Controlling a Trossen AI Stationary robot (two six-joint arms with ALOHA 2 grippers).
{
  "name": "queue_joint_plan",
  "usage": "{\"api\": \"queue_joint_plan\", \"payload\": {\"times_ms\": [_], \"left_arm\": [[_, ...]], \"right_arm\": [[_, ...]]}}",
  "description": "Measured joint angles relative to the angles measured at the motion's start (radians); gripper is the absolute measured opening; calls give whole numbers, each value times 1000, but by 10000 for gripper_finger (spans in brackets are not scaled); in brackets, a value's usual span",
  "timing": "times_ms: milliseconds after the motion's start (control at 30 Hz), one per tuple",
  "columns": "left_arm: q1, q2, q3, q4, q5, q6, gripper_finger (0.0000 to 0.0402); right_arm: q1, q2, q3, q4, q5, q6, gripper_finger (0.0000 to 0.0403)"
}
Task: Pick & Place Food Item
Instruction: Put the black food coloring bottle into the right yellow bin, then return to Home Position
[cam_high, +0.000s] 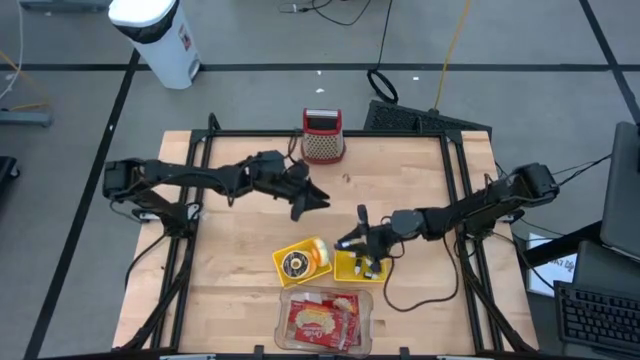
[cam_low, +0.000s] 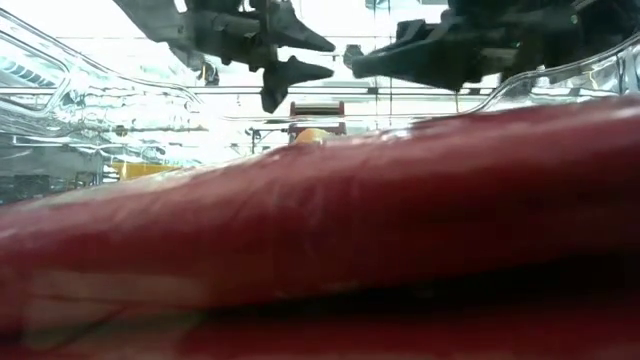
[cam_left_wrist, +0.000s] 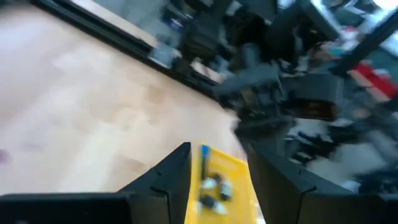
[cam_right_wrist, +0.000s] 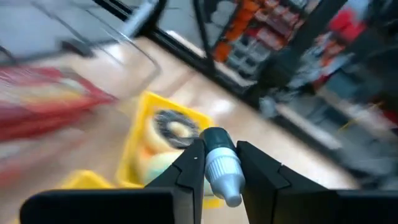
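My right gripper (cam_high: 350, 243) hovers over two open yellow bins, shut on a small grey-capped item (cam_right_wrist: 219, 155) with a pale cone tip. One bin, the one with a roll of tape in it, lies flat on the wooden table (cam_high: 240, 250). My left gripper (cam_high: 313, 207) stands open above the table's middle, just beyond the bins, with nothing between its fingers (cam_left_wrist: 168, 180). A clear tub (cam_high: 325, 320) holding a red pack sits at the near edge. My right gripper pinches the small item's grey cap (cam_right_wrist: 217, 163) between its two fingers, one on each side. The fingers come nearly level from the table's right. The dark end (cam_right_wrist: 231, 190) sticks out past the fingers. The item's lower part is hidden by the gripper.
A red and grey grater stands at the table's far edge. The clear tub with the red pack (cam_low: 320, 230) fills the low view right in front of the lens. Bare wood lies at the left and far right of the table.
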Motion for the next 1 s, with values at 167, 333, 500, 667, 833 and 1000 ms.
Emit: {"api": "queue_joint_plan", "payload": {"times_ms": [167, 333, 500, 667, 833, 1000], "left_arm": [[-34, -82, -1, -102, -158, 135, 150], [-99, -154, -64, -87, -348, 233, 140], [-134, -226, -190, 29, -472, 240, 131], [-137, -287, -297, 161, -472, 166, 138], [-134, -316, -318, 174, -477, 96, 146], [-134, -315, -318, 97, -450, 154, 148]], "right_arm": [[-34, -48, 0, -168, -135, 248, 63], [-40, -13, 0, -304, -207, 417, 62], [-40, -4, -22, -290, -278, 479, 62], [-41, -2, -59, -262, -274, 526, 84], [-40, -3, -66, -243, -276, 578, 163], [-41, -16, -66, -221, -278, 637, 211]]}}
